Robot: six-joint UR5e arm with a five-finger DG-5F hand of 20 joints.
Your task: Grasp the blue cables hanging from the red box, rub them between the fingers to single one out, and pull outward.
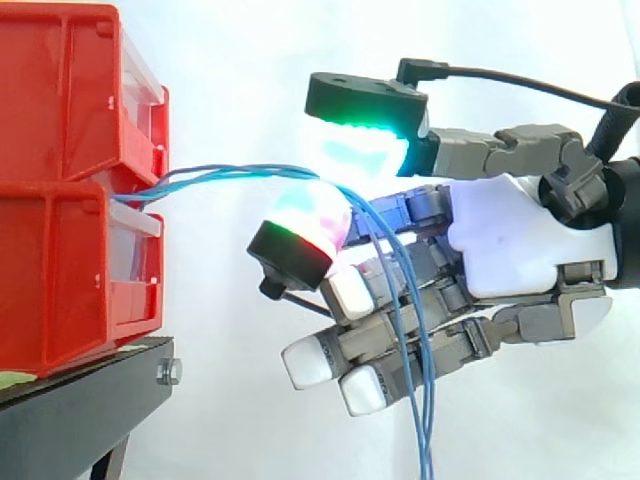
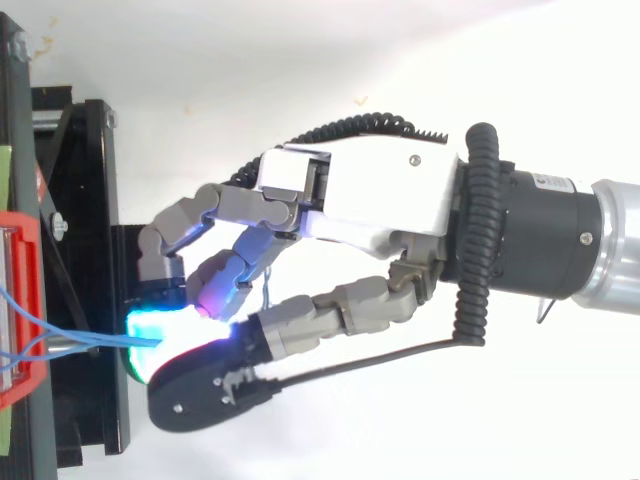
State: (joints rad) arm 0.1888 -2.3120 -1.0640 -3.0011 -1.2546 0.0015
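Robot hand (image 1: 520, 240) pinches blue cables (image 1: 230, 176) between glowing pads (image 1: 300, 215), near the red box (image 1: 70, 190) | step: likely rubbing | next: isolate one strand, pull outward from box

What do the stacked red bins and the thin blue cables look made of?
The stacked red bins look like moulded plastic, semi-glossy, with ribbed walls. The thin blue cables seem plastic-sheathed wire: smooth, drooping limply below the hand that pinches them.
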